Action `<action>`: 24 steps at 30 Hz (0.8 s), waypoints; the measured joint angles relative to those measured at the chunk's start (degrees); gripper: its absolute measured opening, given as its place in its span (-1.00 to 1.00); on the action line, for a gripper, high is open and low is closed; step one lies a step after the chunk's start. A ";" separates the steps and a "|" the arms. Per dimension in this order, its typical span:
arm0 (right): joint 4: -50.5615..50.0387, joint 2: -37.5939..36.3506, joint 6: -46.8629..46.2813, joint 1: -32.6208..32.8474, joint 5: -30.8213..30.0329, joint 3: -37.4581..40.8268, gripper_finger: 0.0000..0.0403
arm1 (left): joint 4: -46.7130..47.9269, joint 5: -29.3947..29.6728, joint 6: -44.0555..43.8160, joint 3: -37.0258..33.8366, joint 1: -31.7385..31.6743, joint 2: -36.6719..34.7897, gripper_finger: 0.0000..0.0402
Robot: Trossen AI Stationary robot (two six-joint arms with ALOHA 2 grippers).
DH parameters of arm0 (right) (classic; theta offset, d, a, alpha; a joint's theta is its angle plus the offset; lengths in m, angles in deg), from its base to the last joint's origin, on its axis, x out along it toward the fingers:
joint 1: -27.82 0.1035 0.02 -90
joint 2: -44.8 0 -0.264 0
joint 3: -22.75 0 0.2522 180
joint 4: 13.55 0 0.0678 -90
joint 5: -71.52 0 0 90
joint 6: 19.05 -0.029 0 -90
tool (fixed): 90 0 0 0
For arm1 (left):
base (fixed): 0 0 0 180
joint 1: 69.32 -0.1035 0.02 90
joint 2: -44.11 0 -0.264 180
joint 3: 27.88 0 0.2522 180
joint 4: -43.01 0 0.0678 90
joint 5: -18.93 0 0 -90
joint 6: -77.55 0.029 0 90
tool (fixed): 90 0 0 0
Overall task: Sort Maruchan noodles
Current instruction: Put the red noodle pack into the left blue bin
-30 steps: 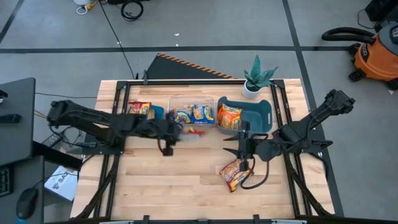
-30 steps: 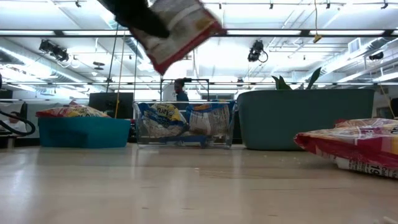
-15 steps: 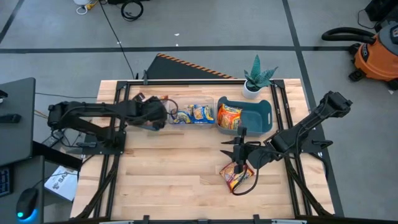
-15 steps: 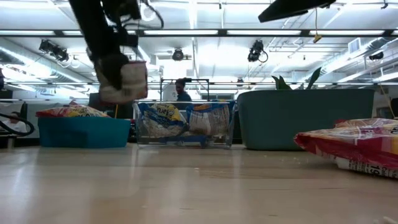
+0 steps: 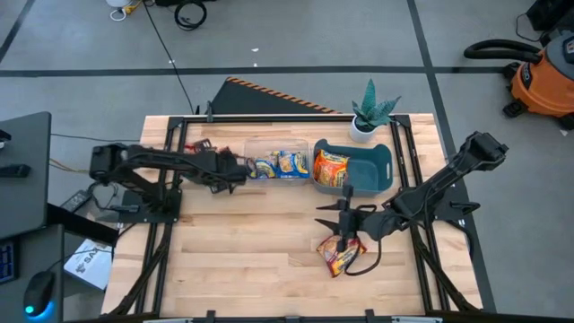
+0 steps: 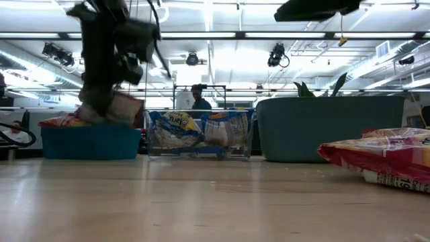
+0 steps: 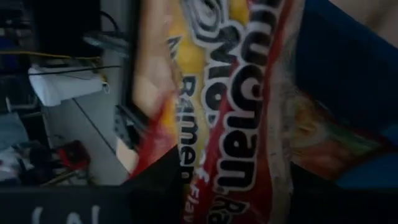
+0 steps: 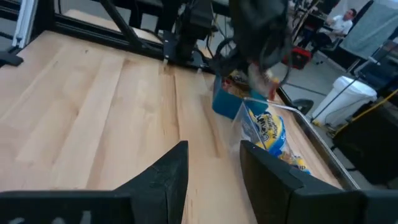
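left gripper [image 6: 111,107] clamped on red packet [image 7: 249,124], low over small teal bin [image 6: 91,142], likely for drop there. right gripper [image 5: 345,224] fingers apart above loose packet [image 5: 338,253], ready for next pick.

Pale wood, glossy wrappers — surfaces on the sorting table

The table [image 5: 269,233] is light planked wood with a smooth, faintly satin finish, framed by matt black metal rails [image 5: 296,117]. The ramen packet [image 7: 249,124] is crinkly, shiny printed plastic; the packets in the clear bin [image 6: 200,134] — transparent plastic — gleam too. The teal bin [image 6: 329,128] looks smooth, matt plastic, as does the small blue bin [image 6: 91,142].
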 joint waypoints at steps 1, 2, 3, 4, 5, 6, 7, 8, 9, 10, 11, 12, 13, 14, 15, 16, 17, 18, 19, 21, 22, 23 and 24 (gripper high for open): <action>1.73 0.00 0.23 0.00 0.09 1.01 -0.25 | -0.13 -0.70 0.41 -0.47 0.59 1.41 -0.29; 3.92 0.00 0.21 0.02 0.19 2.28 -0.25 | 0.21 -1.13 1.05 -0.58 1.33 2.98 -0.29; 6.18 0.00 0.00 0.14 0.26 3.69 -0.25 | 0.31 -1.59 1.71 -0.78 2.05 4.27 -0.29; 8.20 0.00 -0.20 0.30 0.60 5.34 -0.25 | 0.16 -2.29 2.54 -1.09 2.69 5.32 -0.29; 10.83 0.00 -0.44 0.46 1.15 7.10 -0.25 | 0.39 -3.05 3.07 -1.16 3.41 6.47 -0.29; 13.52 0.02 -0.11 0.56 1.37 8.79 -0.25 | 0.22 -3.26 3.50 -1.14 4.17 7.53 -0.29; 15.96 0.02 1.01 0.57 1.34 10.21 -0.25 | 0.16 -3.41 3.56 -1.15 4.84 8.31 -0.29; 18.67 0.02 2.09 0.56 1.26 11.43 -0.25 | 0.07 -3.60 3.36 -1.16 5.58 8.66 -0.29; 21.24 0.02 2.85 0.55 1.22 12.53 -0.25 | 0.21 -3.91 2.69 -1.12 6.26 8.76 -0.28; 23.23 -0.05 3.48 0.52 1.21 13.42 -0.25 | 0.28 -4.38 2.23 -1.02 6.84 8.87 -0.27; 24.68 -0.09 4.12 0.50 1.19 14.03 -0.25 | 0.36 -4.79 1.54 -0.80 7.33 8.99 -0.25; 25.81 -0.09 4.63 0.50 1.21 14.35 -0.25 | 0.76 -5.48 0.86 -0.32 7.65 9.00 -0.23; 26.45 -0.25 4.80 0.54 1.24 14.64 -0.25 | 1.28 -6.32 0.34 0.36 7.89 8.89 -0.20; 26.52 -0.51 4.93 0.56 1.26 14.95 -0.25 | 1.57 -6.97 -0.34 1.07 7.89 8.83 -0.17; 26.51 -0.55 4.94 0.56 1.24 15.05 -0.25 | 1.89 -7.67 -0.45 1.77 7.87 8.81 -0.13; 26.53 -0.55 4.94 0.55 1.27 15.05 -0.25 | 2.07 -8.19 -0.47 2.43 7.85 8.81 -0.09; 26.55 -0.55 5.01 0.54 1.25 15.05 -0.25 | 2.29 -8.33 -0.48 3.09 7.82 8.81 -0.04; 26.78 -0.55 5.36 0.53 1.26 15.05 -0.25 | 2.36 -8.32 -0.47 3.63 7.83 8.80 0.00; 27.07 -0.55 5.63 0.63 1.32 15.05 -0.25 | 2.59 -8.57 -0.46 4.07 7.83 8.79 0.06; 27.12 -0.55 5.78 0.88 1.52 15.01 -0.25 | 4.91 -9.26 -0.48 5.05 7.76 8.79 0.16; 27.13 -0.55 5.88 1.14 1.52 15.01 -0.25 | 6.33 -9.69 -0.64 5.72 7.76 8.79 0.22; 27.16 -0.55 6.00 1.26 1.46 15.01 -0.25 | 8.36 -10.29 -1.00 6.68 7.76 8.79 0.27; 27.14 -0.55 6.11 1.35 1.35 15.01 -0.25 | 10.72 -11.10 -1.46 7.87 7.74 8.79 0.31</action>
